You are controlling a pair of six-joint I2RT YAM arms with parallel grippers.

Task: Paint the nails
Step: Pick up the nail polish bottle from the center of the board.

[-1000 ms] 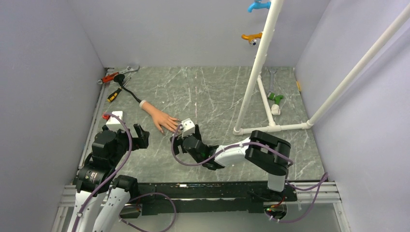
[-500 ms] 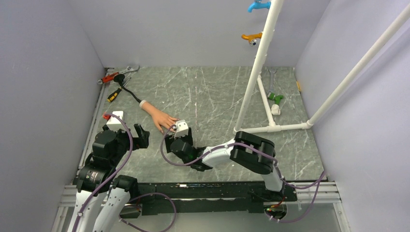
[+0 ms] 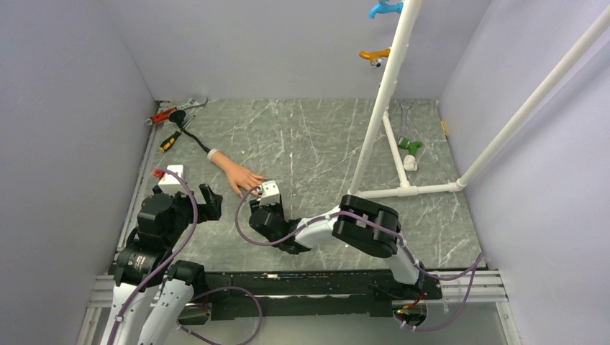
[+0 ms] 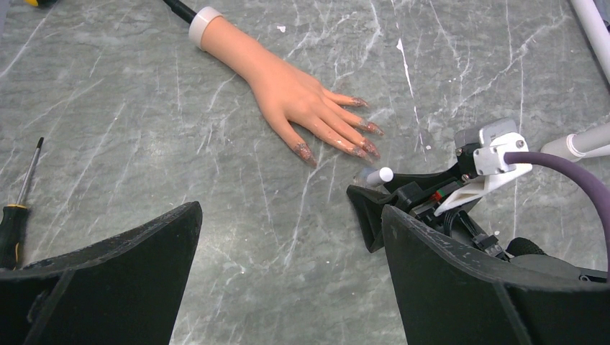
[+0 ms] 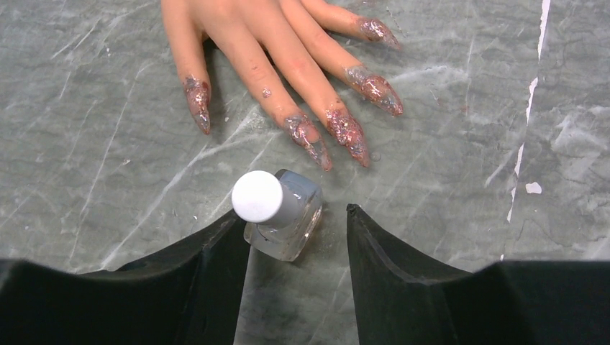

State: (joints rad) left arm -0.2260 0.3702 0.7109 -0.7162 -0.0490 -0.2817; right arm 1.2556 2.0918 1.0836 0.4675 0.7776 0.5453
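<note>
nails [image 5: 347, 134], long, pointed, glitter-smeared pink, lying flat, splayed

Flesh-coloured mannequin hand [image 3: 236, 175], right claw [image 3: 257, 192] at its fingertips, left claw [image 3: 209, 200] apart

nails [image 5: 347, 133]: glittery, rough | bottle [image 5: 286, 228]: clear, glossy | tabletop [image 5: 446, 215]: marbled grey, smooth

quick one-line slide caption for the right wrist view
Right gripper poised open around a small clear bottle with a white cap, just short of the mannequin hand's glitter-smeared nails.
</note>
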